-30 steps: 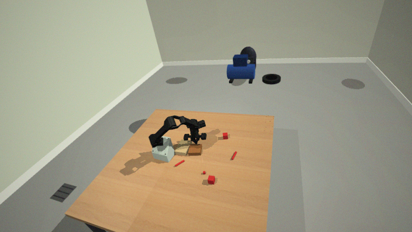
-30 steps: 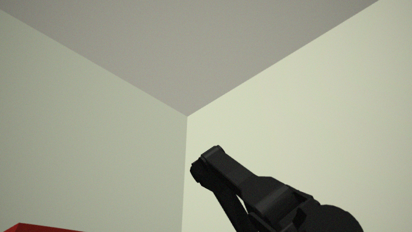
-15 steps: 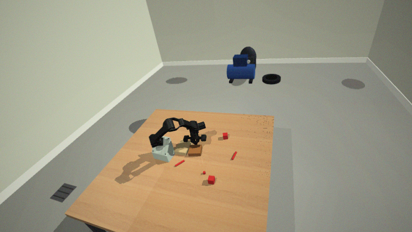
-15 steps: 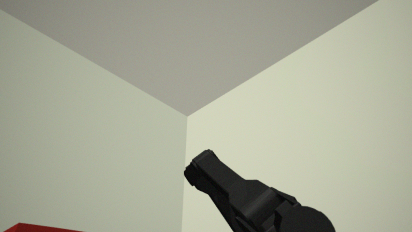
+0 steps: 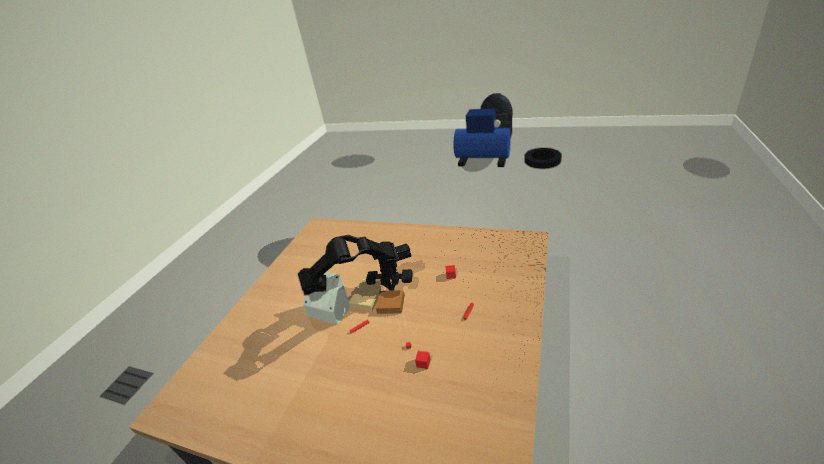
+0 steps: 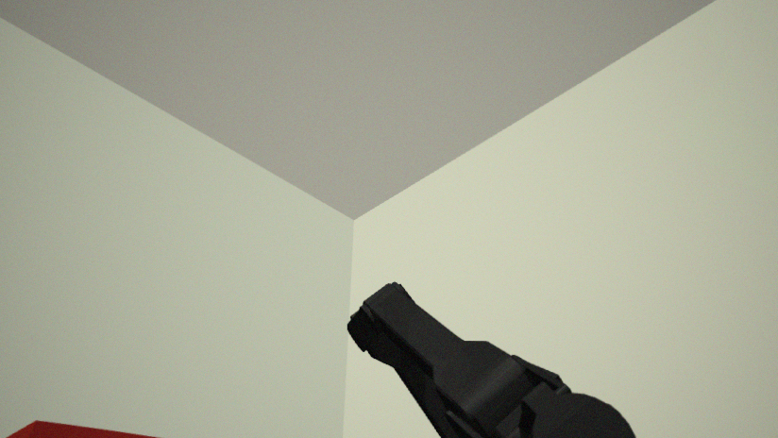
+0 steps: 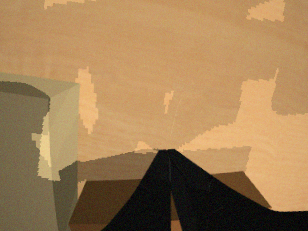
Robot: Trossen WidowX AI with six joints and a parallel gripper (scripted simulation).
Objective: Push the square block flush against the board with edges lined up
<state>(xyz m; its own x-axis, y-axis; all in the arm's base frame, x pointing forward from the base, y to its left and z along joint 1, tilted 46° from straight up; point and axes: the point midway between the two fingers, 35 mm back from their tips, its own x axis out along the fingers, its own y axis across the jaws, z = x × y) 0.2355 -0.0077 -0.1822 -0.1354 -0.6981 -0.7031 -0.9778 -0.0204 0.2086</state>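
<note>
The brown square block (image 5: 390, 302) (image 7: 106, 205) lies flat on the wooden table (image 5: 345, 403), just right of the arm's base. The pale tan board (image 5: 363, 299) lies between the base and the block. It shows in shadow at the left of the wrist view (image 7: 29, 160). Block and board look side by side and touching in the top view; I cannot tell if their edges are even. My gripper (image 5: 392, 285) (image 7: 166, 156) is shut on nothing, its fingertips low over the block's far edge. The exterior view shows an arm link (image 6: 463, 369) and the edge of something red.
The arm's grey base (image 5: 324, 302) stands left of the board. Two red cubes (image 5: 450, 271) (image 5: 422, 359), a tiny red piece (image 5: 408, 345) and two red sticks (image 5: 358, 326) (image 5: 467, 311) lie to the right and front. A blue compressor (image 5: 481, 142) and a tyre (image 5: 542, 157) stand on the floor.
</note>
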